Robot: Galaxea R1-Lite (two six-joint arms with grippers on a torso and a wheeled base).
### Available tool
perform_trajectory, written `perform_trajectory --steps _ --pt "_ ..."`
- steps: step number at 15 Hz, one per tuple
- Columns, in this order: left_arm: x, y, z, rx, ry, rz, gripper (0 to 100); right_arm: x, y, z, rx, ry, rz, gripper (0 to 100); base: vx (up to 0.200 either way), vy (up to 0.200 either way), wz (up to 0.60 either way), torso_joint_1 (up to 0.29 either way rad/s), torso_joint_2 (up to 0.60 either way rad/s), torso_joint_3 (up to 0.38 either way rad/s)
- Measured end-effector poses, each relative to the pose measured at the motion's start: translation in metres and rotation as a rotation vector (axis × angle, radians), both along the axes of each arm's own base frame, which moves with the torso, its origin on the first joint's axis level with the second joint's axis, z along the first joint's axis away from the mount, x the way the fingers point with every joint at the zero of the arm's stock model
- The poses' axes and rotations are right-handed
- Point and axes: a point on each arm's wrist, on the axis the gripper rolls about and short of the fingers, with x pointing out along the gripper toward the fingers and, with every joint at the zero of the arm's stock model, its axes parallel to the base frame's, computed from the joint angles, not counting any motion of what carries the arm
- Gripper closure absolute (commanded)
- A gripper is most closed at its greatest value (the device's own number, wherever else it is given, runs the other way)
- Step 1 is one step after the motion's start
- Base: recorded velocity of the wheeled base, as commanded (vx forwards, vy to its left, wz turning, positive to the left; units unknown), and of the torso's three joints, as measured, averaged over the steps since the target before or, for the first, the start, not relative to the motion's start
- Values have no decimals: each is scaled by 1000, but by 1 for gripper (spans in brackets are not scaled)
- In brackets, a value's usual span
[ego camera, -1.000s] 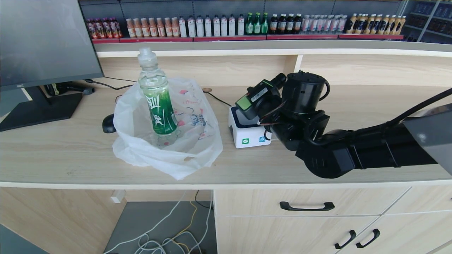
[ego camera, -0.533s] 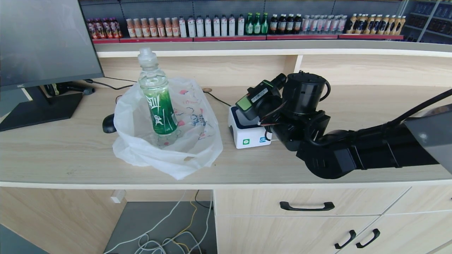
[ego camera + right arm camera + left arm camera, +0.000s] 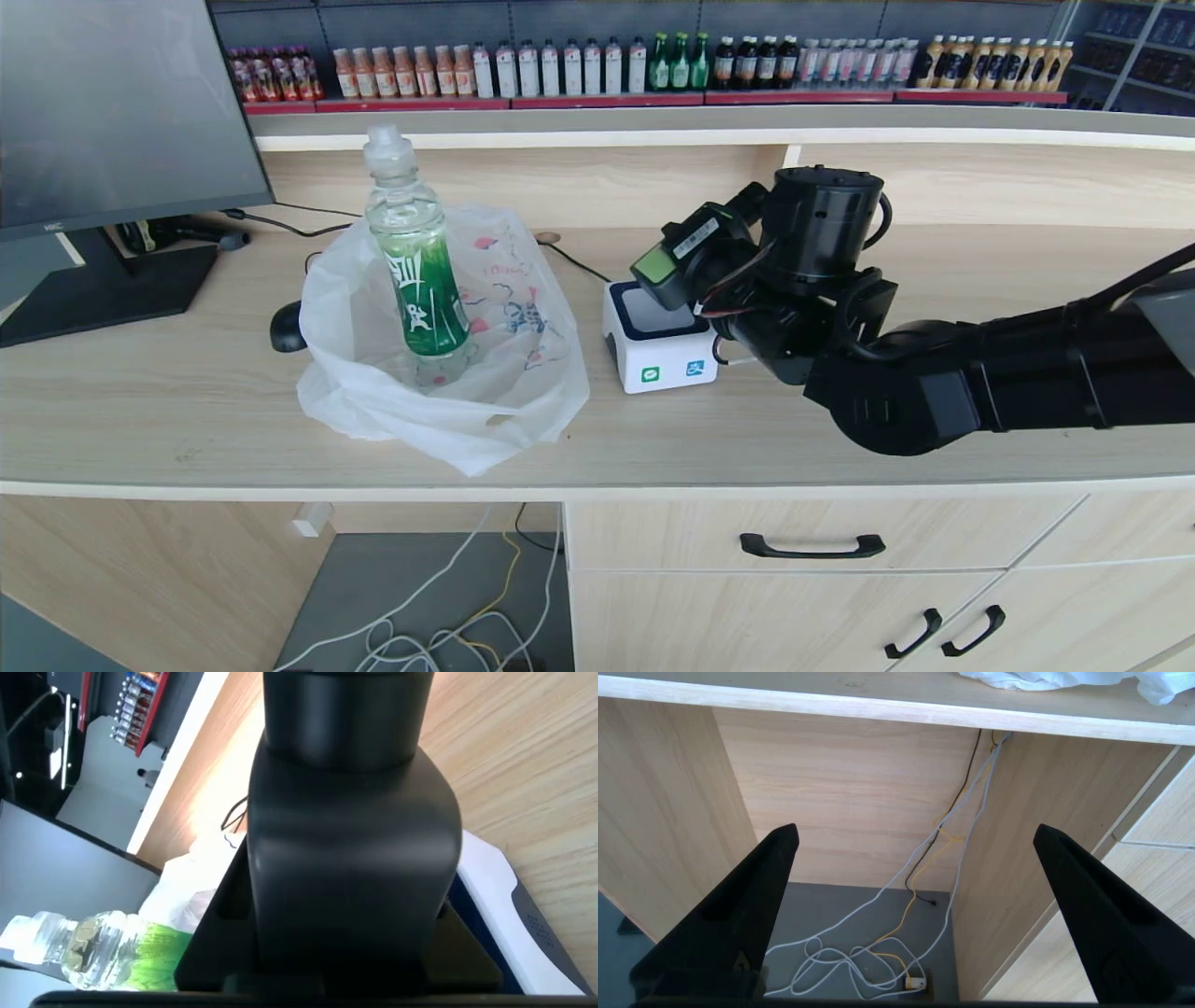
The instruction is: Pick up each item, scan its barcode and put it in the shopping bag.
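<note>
Checkout corner on a pale wood desk (image 3: 187, 411). Got a clear bottle (image 3: 415, 271) with a green label standing upright inside the white shopping bag (image 3: 523, 373), left of centre. Counting that one as bagged. Probably left upright to prop the floppy bag open for the next drop.

Just right of the bag, a small white scanner (image 3: 658, 359), window facing up. Right end effector (image 3: 709, 266) hanging above that window, sensible enough for presenting a barcode. Can't tell clenched from released though: too much black housing in the way. Also seeing a dark stub (image 3: 665, 261) with a green end and a white sticker poking out over the scanner. Could be an item, could be part of the arm, no idea.

Left end effector (image 3: 915, 831) released, spread wide, grasping nothing, held higher than the desktop, out past its near edge, above some loose cables (image 3: 878, 952). Guessing parked there to stay clear of the right arm.

Black mouse (image 3: 288, 327) peeking out left of the bag, monitor (image 3: 112, 103) at far left, drinks shelf (image 3: 607, 98) way behind.

Next up, presumably a swing left toward the bag. Worth minding that tall bottle, easy to tip.
</note>
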Motion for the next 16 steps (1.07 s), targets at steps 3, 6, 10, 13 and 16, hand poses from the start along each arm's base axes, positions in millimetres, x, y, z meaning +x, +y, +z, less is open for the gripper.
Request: perform_trajectory --steps 3,6,10,13,16 --pt "0 0 0 0 0 0 0 0 2 -7 -4 18 3 100 0 0 0 0 0 0" --pt "0 0 0 0 0 -1 0 2 3 -16 6 42 6 100 0 0 0 0 0 0" --pt "0 0 0 0 0 -1 0 2 4 -24 10 64 6 100 0 0 0 0 0 0" --pt "0 0 0 0 0 0 0 2 4 -25 6 68 7 100 0 0 0 0 0 0" --pt "0 0 0 0 0 0 0 2 4 -26 4 70 6 100 0 0 0 0 0 0"
